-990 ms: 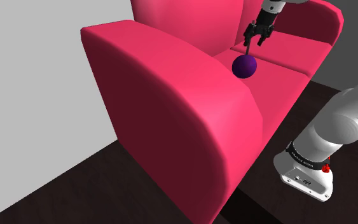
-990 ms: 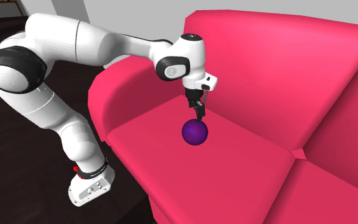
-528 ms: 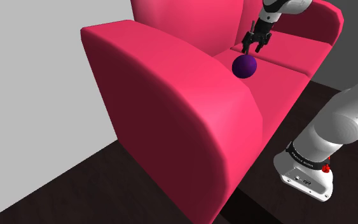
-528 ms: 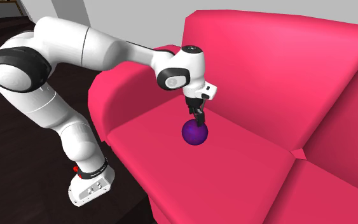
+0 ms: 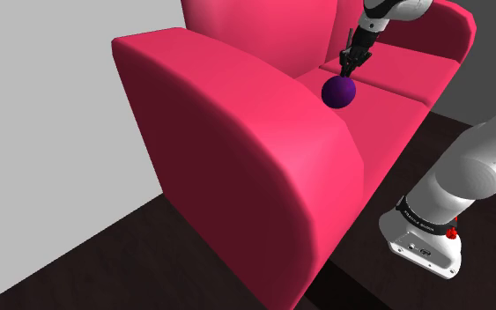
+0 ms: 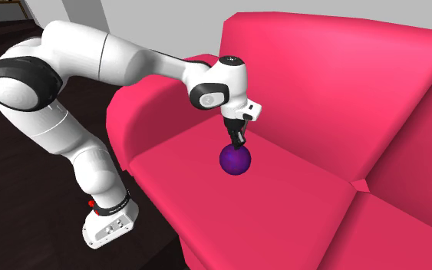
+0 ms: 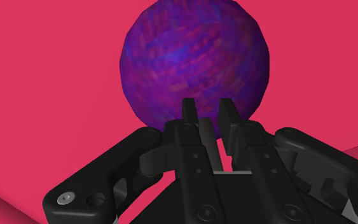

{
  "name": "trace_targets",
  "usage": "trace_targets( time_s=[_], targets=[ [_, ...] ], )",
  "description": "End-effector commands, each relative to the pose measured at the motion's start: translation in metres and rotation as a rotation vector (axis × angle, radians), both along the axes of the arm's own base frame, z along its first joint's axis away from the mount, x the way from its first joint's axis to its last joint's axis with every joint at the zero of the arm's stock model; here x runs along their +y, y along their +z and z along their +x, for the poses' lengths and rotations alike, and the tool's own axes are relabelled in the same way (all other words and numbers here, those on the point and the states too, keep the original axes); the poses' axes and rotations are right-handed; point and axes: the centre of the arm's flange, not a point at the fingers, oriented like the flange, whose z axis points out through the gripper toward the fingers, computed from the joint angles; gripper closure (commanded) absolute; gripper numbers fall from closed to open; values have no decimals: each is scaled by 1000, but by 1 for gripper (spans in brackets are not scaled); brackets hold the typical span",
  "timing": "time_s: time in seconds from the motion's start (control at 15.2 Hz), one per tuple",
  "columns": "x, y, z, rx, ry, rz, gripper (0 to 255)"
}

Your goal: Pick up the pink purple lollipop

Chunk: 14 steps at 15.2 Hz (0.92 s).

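Shoulder view: the hand (image 5: 351, 68), spread wide a second ago, has been lowered and drawn together on the stick of the purple lollipop (image 5: 339, 92), whose ball rests on the pink sofa seat (image 5: 387, 99) just beyond the near armrest (image 5: 237, 141), so a lift is judged to be next.

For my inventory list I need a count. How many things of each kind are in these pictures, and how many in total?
sofa: 1
lollipop: 1
arm: 1
table: 1
Total: 4
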Motion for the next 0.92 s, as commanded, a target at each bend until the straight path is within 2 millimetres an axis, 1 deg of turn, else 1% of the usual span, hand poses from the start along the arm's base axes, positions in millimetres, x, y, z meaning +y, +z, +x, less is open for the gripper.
trace_targets(
  time_s=[0.0,0.13,0.86],
  targets=[
    [0,0,0,1,0,0,255],
    [0,0,0,1,0,0,255],
    [0,58,0,1,0,0,255]
  ],
)
